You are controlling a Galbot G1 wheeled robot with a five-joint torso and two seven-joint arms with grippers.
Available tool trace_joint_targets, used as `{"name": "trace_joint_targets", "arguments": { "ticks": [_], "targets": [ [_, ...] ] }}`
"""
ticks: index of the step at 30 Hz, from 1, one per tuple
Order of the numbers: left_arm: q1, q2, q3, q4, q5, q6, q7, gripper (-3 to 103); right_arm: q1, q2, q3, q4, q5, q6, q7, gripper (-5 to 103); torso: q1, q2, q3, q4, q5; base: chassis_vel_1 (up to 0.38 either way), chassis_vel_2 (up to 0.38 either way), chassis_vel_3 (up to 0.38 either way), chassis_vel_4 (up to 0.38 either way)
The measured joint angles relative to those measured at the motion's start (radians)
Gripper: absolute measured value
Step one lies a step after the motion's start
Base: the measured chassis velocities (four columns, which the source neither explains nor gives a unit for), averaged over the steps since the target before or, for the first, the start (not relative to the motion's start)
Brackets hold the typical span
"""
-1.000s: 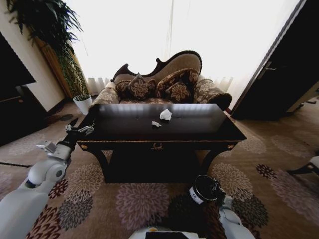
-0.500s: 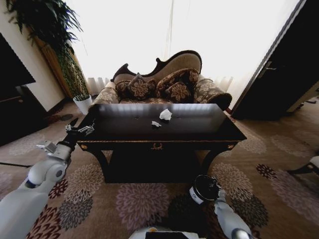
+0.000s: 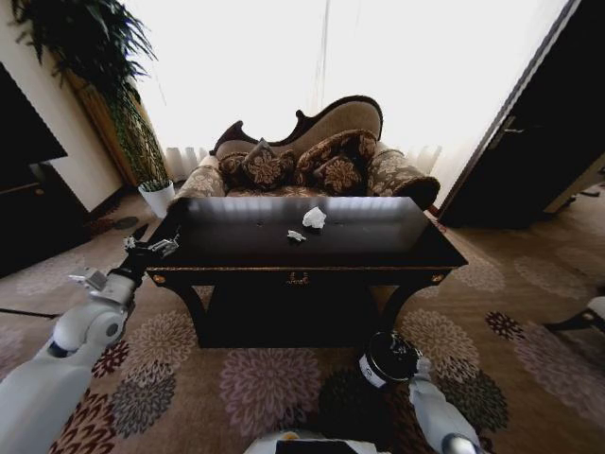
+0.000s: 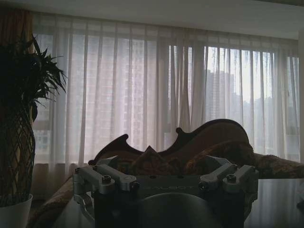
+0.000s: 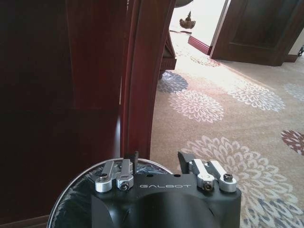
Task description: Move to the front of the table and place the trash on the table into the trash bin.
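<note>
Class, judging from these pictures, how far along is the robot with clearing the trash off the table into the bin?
Done: the robot faces the table front. In hand: the right hand sits low at the trash bin, above its rim in the wrist view; whether it grips it is unclear. The left hand waits open at the table's left corner. Left: a tissue wad and a small scrap lie on the tabletop.
</note>
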Motion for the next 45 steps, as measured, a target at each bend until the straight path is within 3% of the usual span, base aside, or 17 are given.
{"name": "trace_joint_targets", "arguments": {
  "ticks": [1,4,6,11,14,23,32,45],
  "targets": [
    [0.0,0.0,0.0,0.0,0.0,0.0,0.0,100,0.0,0.0,0.0,0.0,0.0,0.0,0.0,47,0.0,0.0,0.0,0.0,0.0,0.0,0.0,0.0,0.0],
    [0.0,0.0,0.0,0.0,0.0,0.0,0.0,100,-0.019,0.0,0.001,0.029,0.004,-0.004,0.001,63,0.0,0.0,0.0,-0.0001,0.0,0.0,0.0,0.0,0.0],
    [0.0,0.0,0.0,0.0,0.0,0.0,0.0,100,-0.022,0.0,0.001,0.035,0.006,-0.006,0.001,63,0.0,0.0,0.0,0.0,0.0,0.0,0.0,0.0,0.0],
    [0.0,0.0,0.0,0.0,0.0,0.0,0.0,100,-0.1,0.0,-0.012,0.173,0.056,-0.028,0.01,90,0.0,0.0,0.0,0.0,-0.0002,0.0,0.0,0.0,0.0],
    [0.0,0.0,0.0,0.0,0.0,0.0,0.0,100,-0.149,0.013,-0.012,0.238,0.061,-0.019,0.019,99,0.0,0.0,0.0,0.0,-0.0002,0.0,0.0,0.0,0.0],
    [0.0,0.0,0.0,0.0,0.0,0.0,0.0,100,-0.33,0.023,-0.004,0.401,0.09,0.051,0.022,100,0.0,0.0,0.0,-0.0002,0.0001,0.0,0.0,0.0,0.0],
    [0.0,0.0,0.0,0.0,0.0,0.0,0.0,100,-0.625,0.043,-0.016,0.801,0.169,0.075,-0.044,100,0.0,0.0,0.0,0.0,-0.0003,0.0,0.0,0.0,0.0],
    [0.0,0.0,0.0,0.0,0.0,0.0,0.0,100,-0.97,0.151,-0.044,1.306,0.146,0.107,-0.05,100,0.0,0.0,0.0,-0.0001,-0.0003,0.0,0.0,0.0,0.0]
  ]
}}
